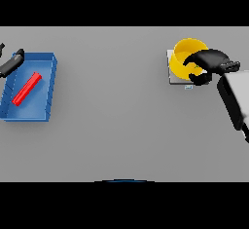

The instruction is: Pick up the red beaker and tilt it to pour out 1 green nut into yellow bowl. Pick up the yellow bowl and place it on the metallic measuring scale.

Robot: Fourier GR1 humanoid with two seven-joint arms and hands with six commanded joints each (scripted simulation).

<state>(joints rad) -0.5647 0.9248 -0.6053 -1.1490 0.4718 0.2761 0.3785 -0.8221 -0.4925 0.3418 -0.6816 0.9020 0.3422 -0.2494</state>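
Yellow and round, the bowl (pixel 187 52) sits near the far right of the grey table (pixel 121 125), resting on a flat, pale metallic scale (pixel 171 72) whose square edge shows to the bowl's left and below it. The bowl is open at the top with a smooth, bright rim; its yellow inside can be partly made out.

Over the bowl's right side is the robot's right hand (pixel 211 62), dark, on a white and grey arm coming in from the right edge. Its fingers (pixel 192 61) are curled over the near right part of the rim, and the thumb bends in below, so the hand appears to be clasping the bowl's wall. The hand hides part of the bowl and a corner of the scale.

Well apart, at the far left of the table, lies a blue tray (pixel 48 84) with low walls. Inside it a red beaker (pixel 27 88) lies on its side, slanting from lower left to upper right. No green nut can be made out.

At the tray's upper left corner, the left hand (pixel 12 61) shows at the picture's edge, dark and slim, holding nothing; whether its fingers are straight or curled cannot be told.
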